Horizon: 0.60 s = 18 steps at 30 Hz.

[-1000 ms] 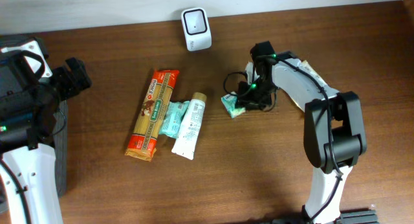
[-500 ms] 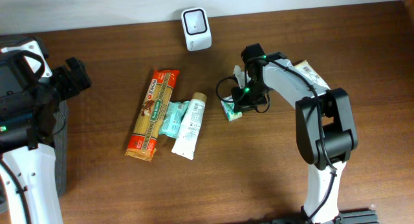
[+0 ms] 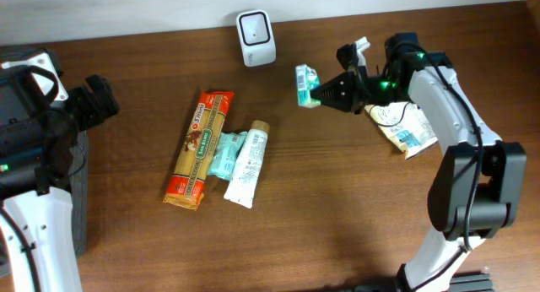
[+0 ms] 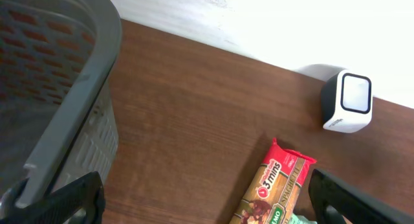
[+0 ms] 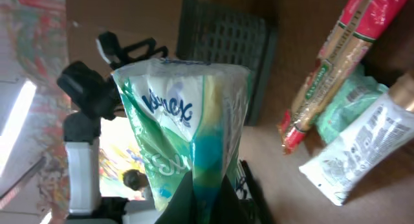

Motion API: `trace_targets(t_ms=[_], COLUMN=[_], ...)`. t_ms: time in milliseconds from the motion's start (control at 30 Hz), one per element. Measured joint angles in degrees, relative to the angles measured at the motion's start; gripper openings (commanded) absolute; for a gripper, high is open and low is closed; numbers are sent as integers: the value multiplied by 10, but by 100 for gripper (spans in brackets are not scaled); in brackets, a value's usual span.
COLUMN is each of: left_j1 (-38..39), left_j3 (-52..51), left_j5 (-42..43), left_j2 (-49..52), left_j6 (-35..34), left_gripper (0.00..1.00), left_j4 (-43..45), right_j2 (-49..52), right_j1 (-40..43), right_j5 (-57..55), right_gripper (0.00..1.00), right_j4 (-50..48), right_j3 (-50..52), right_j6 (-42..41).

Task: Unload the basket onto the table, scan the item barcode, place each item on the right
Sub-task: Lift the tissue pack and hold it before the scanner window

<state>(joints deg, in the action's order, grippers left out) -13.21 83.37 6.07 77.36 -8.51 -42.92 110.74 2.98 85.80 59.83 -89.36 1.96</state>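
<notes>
At 9 o'clock the left gripper (image 3: 94, 102) stood wide open and empty, its arm partly cut off. At 1 o'clock the right gripper (image 3: 331, 93) was closed on the tissue pack (image 3: 305, 84), right of the scanner (image 3: 255, 39); no barcode could be made out.

Both arms wear the same livery. The right arm (image 3: 443, 94) has smooth white shells between chunky black joints (image 3: 472, 181), a thin black cable trailing by the wrist, and small green lights (image 3: 386, 83) glowing there. The right gripper (image 3: 321, 95) is matte black and tapered. The left arm (image 3: 38, 220) shows the same white shell under a bulky black head.
</notes>
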Motion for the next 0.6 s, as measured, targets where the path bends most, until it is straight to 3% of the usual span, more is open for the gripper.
trace_targets(t_ms=[233, 333, 433, 500, 600], left_j1=[0, 0, 0, 0, 0], left_j3=[0, 0, 0, 0, 0], left_j5=[0, 0, 0, 0, 0], left_j2=[0, 0, 0, 0, 0], left_j6=[0, 0, 0, 0, 0], left_gripper=[99, 99, 99, 99, 99], left_j4=[0, 0, 0, 0, -1], right_j2=[-96, -98, -91, -91, -59], right_j1=[-3, -68, -194, -268, -305], right_j5=[-43, -239, -596, -851, -1057], right_gripper=[4, 4, 4, 4, 4], right_j4=[-22, -38, -56, -135, -261], right_j3=[-61, -65, -155, -196, -207], right_j6=[-49, -84, -123, -105, -44])
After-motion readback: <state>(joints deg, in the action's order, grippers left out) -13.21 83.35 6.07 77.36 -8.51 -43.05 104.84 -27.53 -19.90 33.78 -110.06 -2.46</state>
